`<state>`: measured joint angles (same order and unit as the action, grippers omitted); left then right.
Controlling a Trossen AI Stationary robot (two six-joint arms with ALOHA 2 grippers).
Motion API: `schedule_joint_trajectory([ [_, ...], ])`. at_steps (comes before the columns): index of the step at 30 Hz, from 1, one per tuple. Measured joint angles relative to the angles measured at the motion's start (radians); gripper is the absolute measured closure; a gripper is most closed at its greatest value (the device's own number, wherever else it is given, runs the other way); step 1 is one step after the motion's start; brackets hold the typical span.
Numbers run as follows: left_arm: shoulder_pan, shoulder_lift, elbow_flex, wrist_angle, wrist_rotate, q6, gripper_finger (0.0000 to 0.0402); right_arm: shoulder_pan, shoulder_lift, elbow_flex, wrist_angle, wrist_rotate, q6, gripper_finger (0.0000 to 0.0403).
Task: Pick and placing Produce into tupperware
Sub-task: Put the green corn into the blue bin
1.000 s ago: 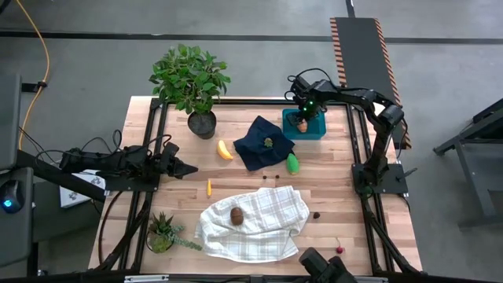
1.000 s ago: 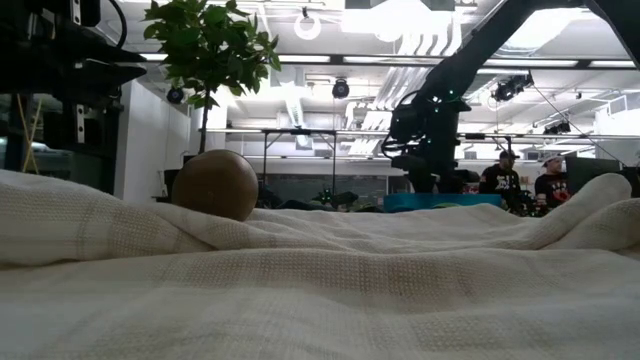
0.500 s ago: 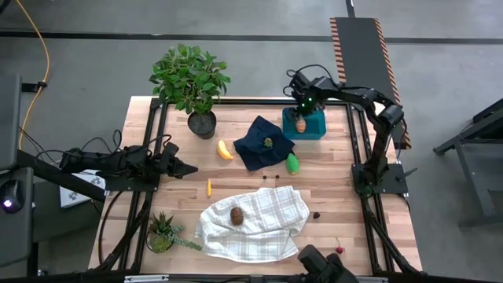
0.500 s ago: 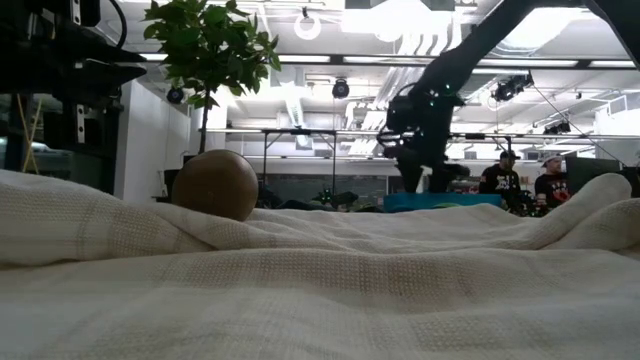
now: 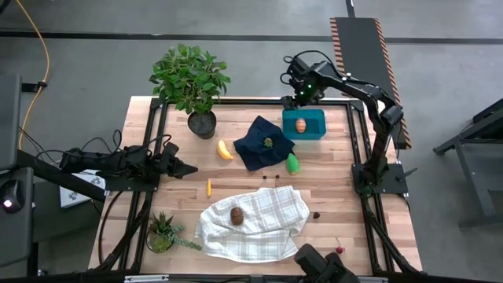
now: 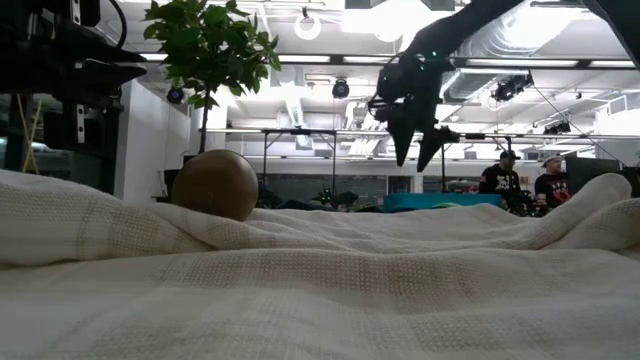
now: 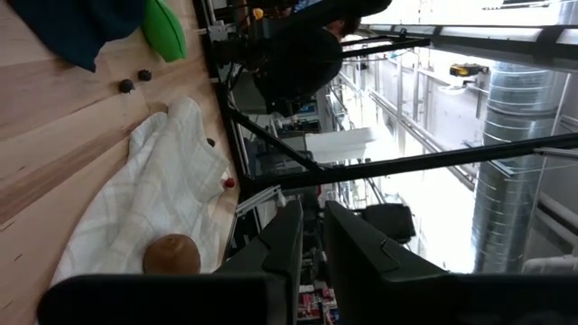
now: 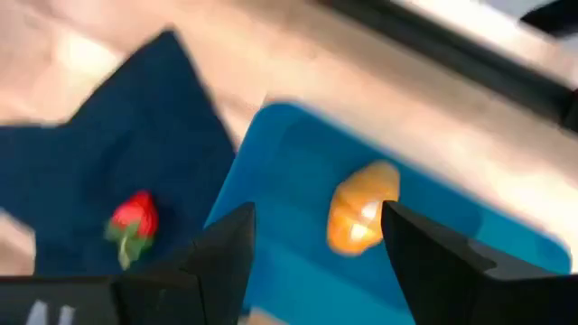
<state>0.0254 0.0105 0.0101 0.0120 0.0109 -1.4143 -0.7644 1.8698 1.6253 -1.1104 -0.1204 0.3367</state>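
The teal tupperware (image 5: 314, 130) stands at the table's far right with an orange piece (image 5: 300, 124) lying on its floor. My right gripper (image 5: 296, 97) hangs open above it, fingers pointing down, holding nothing; the right wrist view shows the orange piece (image 8: 361, 206) below, between the fingers. A banana (image 5: 225, 149), a green piece (image 5: 292, 163) and a brown oval piece (image 5: 236, 215) on the white cloth lie apart on the table. A small red piece (image 8: 134, 219) lies on the navy cloth. My left gripper (image 5: 189, 168) waits shut at the table's left side.
A navy cloth (image 5: 263, 143) lies beside the tupperware and a white checked cloth (image 5: 255, 224) covers the near middle. Potted plants stand at the far left (image 5: 191, 79) and near left (image 5: 163, 233). Small dark berries (image 5: 317, 214) are scattered beyond and right of the white cloth. People (image 6: 500, 172) sit beyond the table.
My right gripper has risen straight up out of the tupperware, shifting a little toward the far edge. The orange piece stays lying in the box where it was.
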Motion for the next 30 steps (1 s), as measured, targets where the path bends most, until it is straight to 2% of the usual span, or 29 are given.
schedule_joint_trajectory([
  [8, 0.000, 0.000, 0.000, 0.000, 0.008, 0.000, 0.0362, 0.117, 0.000, 0.015, -0.188, -0.013, 0.030, 0.0171],
  [17, 0.000, 0.000, 0.000, 0.006, 0.036, 0.033, 0.0362, 0.304, 0.000, 0.014, -0.175, 0.002, 0.142, 0.0171],
  [22, 0.000, 0.000, 0.000, 0.014, 0.073, 0.054, 0.0362, 0.405, 0.000, 0.014, -0.159, 0.077, 0.219, 0.0171],
  [30, 0.000, 0.000, 0.000, 0.021, 0.120, 0.057, 0.0362, 0.505, -0.001, 0.010, -0.180, 0.110, 0.326, 0.0171],
])
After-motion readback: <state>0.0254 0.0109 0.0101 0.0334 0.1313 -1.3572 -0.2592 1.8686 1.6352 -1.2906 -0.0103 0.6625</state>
